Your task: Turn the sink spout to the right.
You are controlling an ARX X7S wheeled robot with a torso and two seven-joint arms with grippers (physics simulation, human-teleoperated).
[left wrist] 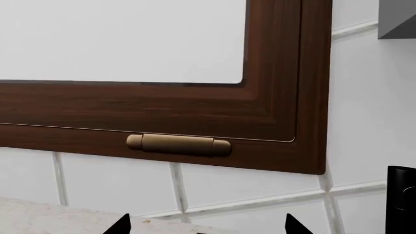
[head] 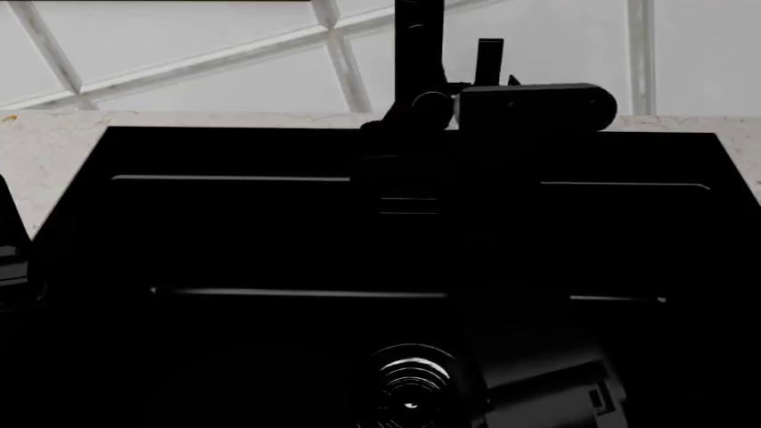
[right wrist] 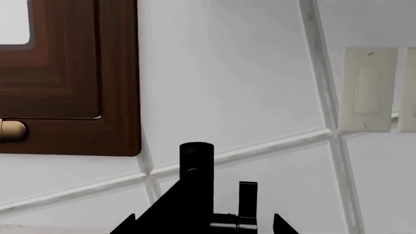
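Head view looks down into a large glossy black sink [head: 238, 232], rectangular, with thin highlights along its inner walls and a round ringed metal drain [head: 411, 388] near the lower edge. Pale speckled stone counter [head: 53, 147] frames the basin, and behind it the wall is smooth white tile [head: 178, 45] with light grout lines. At the back rim, the matte black faucet post [head: 419, 45] stands upright, with a short flat lever handle [head: 489, 61] just to its right. The sink spout [head: 411, 192] runs from the post toward the camera over the basin, nearly lost against the black. The right arm reaches up the middle of the basin, its boxy dark wrist housing [head: 535, 107] sitting just beside the post at the back rim. In the right wrist view the two pointed fingertips of the right gripper [right wrist: 204, 225] stand well apart, with the spout [right wrist: 175, 204] and the round-topped post between them; whether they touch it cannot be told. A cream wall switch plate [right wrist: 368, 90] and a dark wood window frame [right wrist: 117, 78] show behind. The left wrist view shows the left gripper [left wrist: 206, 225] with its fingertips spread and nothing between them, facing the grained brown frame and its brass-colored cylindrical hinge [left wrist: 179, 145]. No writing is readable anywhere.
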